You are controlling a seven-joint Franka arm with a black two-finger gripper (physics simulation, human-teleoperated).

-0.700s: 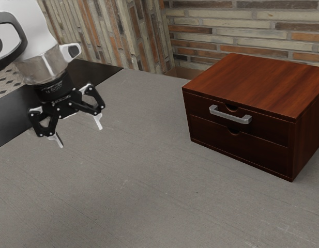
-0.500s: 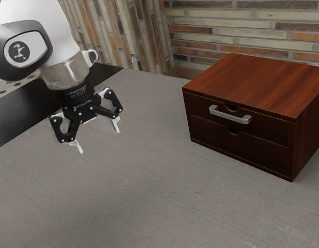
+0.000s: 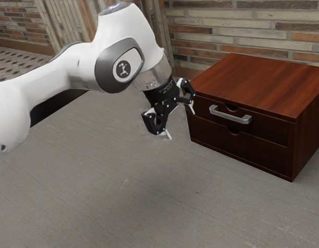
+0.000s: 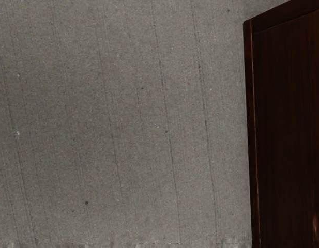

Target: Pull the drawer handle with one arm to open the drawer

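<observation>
A dark red wooden cabinet with two drawers stands on the grey table at the exterior view's right. The top drawer carries a silver bar handle; it sits flush with the cabinet front, as does the bottom drawer. My black gripper hangs open just off the cabinet's front left corner, to the left of the handle and apart from it, fingers spread with nothing between them. In the wrist view the cabinet's dark wood front stands beside the hand, over grey table.
The grey table spreads wide in front of the cabinet. A brick wall runs behind it. My white arm crosses from the exterior view's left.
My arm has swung far toward the exterior view's right, carrying the open gripper from the table's left side up to the cabinet's front left corner. The drawers have not moved.
</observation>
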